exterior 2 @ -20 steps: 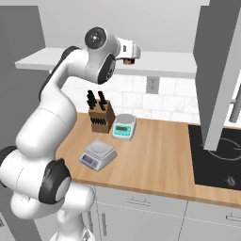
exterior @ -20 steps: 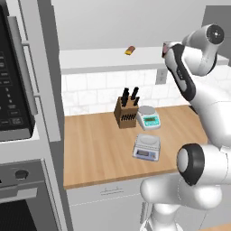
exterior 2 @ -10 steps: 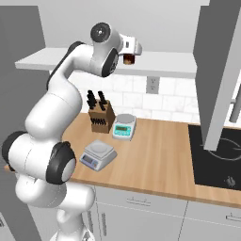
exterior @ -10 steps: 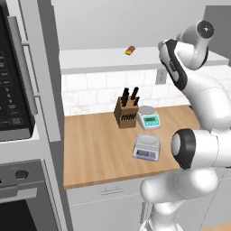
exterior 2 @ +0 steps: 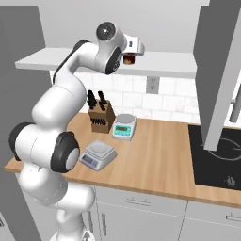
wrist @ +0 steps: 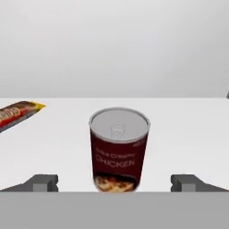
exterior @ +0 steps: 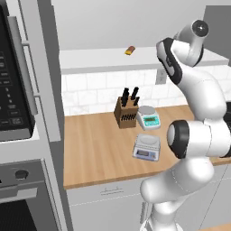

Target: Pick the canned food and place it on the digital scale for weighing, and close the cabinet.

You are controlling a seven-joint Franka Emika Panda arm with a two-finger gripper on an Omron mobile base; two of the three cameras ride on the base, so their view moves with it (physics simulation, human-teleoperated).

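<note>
The canned food (wrist: pixel 119 150), dark red with a grey lid, stands upright on the white floor of the open cabinet (exterior 2: pixel 160 66). My gripper (wrist: pixel 115 183) is open, level with it, with a fingertip well out to either side and neither touching. In the right base view the gripper (exterior 2: pixel 130 57) sits at the shelf edge right at the canned food (exterior 2: pixel 129 60). The digital scale (exterior 2: pixel 98 154) (exterior: pixel 147 147), low and silver, lies bare on the wooden counter below. The cabinet door (exterior 2: pixel 219 70) hangs swung open at the right.
A wrapped snack bar (wrist: pixel 18 112) (exterior: pixel 130 50) lies on the shelf left of the can. A white scale with a green panel (exterior 2: pixel 124 126) and a knife block (exterior 2: pixel 101 115) stand behind the silver scale. A cooktop (exterior 2: pixel 216 155) lies right, a microwave (exterior: pixel 13 90) left.
The arm has swung its elbow round and the hand has edged slightly towards the can. The jaws have stayed open and the can has not moved.
</note>
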